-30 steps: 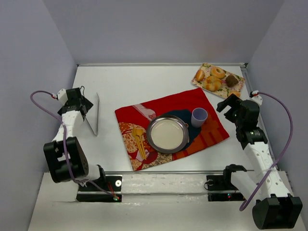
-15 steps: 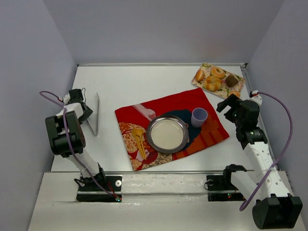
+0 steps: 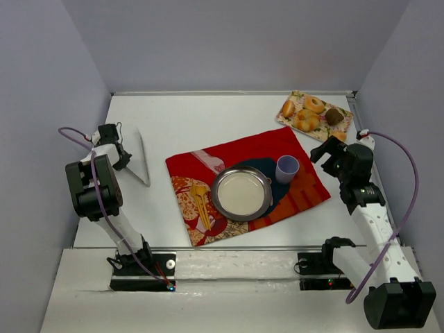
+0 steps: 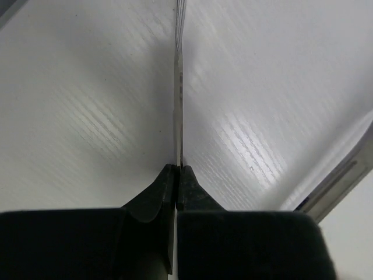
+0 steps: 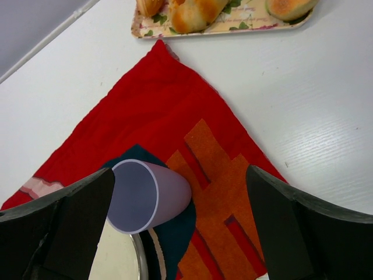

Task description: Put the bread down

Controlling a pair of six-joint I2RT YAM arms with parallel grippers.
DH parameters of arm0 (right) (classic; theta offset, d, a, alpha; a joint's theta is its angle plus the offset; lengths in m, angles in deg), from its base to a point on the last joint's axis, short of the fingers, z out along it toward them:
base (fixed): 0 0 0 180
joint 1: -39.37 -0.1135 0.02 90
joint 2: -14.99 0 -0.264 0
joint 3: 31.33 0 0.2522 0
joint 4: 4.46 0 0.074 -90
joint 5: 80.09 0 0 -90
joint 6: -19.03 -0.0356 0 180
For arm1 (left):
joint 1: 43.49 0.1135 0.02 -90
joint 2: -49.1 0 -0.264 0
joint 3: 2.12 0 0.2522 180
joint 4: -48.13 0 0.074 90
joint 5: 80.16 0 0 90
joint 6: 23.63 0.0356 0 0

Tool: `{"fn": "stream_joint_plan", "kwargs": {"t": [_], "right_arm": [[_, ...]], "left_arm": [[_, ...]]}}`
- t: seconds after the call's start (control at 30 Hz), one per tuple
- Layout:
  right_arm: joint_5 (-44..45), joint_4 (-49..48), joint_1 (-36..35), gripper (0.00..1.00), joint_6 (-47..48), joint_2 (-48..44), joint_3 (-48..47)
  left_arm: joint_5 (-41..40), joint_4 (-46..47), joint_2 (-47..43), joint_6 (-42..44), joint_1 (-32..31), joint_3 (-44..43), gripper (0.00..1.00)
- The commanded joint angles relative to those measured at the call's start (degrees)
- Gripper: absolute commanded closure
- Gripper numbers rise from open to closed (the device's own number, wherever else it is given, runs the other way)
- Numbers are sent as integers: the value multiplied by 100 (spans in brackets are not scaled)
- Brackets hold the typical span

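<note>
Your right end effector [image 5: 179, 175]: wide open, empty. Bread [image 5: 289, 6] on tray [image 5: 245, 22], ahead and slightly right of it. Likely light, soft, squashable: pinch gently across widest sides. Left end effector [image 4: 176, 170] clamped on thin white sheet [image 4: 179, 87].

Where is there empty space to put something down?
The metal plate is empty. Bare table lies beyond the red cloth, left of the tray, and between the cloth and the thin white sheet. Crowded: the tray of pastries and the cloth's corner with yellow cutlery.
</note>
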Motion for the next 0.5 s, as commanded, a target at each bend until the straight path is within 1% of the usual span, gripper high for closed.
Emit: {"fn": "stream_joint_plan", "kwargs": {"t": [0.0, 0.1, 0.13, 0.17, 0.23, 0.27, 0.3, 0.33, 0.37, 0.4, 0.43, 0.47], "right_arm": [[-399, -199, 36, 0, 204, -173, -176], [-549, -208, 36, 0, 266, -349, -193], [-863, -234, 36, 0, 310, -410, -193], [-988, -278, 36, 0, 345, -472, -193], [-1576, -453, 36, 0, 511, -674, -176], [-1795, -515, 36, 0, 564, -727, -176], [-2311, -594, 36, 0, 626, -771, -176], [-2577, -769, 36, 0, 687, -841, -176], [-2850, -857, 36, 0, 723, -859, -184], [-3166, -963, 36, 0, 749, -859, -184], [-3821, -1086, 36, 0, 793, -850, -184], [-4167, -1391, 36, 0, 820, -807, -176]], "left_arm": [[648, 20, -334, 214, 10, 26, 95], [1071, 213, -897, 267, 1, 149, 94], [1455, 371, -1064, 285, -25, 175, 94], [1581, 451, -1422, 302, -60, 202, 94], [1635, 521, -1819, 399, -288, 202, 94], [1643, 565, -2230, 434, -394, 211, 94], [1696, 661, -2460, 478, -508, 237, 94], [1862, 758, -2680, 530, -779, 281, 94], [2037, 898, -2909, 522, -921, 342, 94], [2230, 1135, -3372, 505, -1087, 560, 94], [2433, 1659, -3603, 461, -1246, 693, 94], [2844, 1978, -4040, 321, -1560, 833, 94]]}}
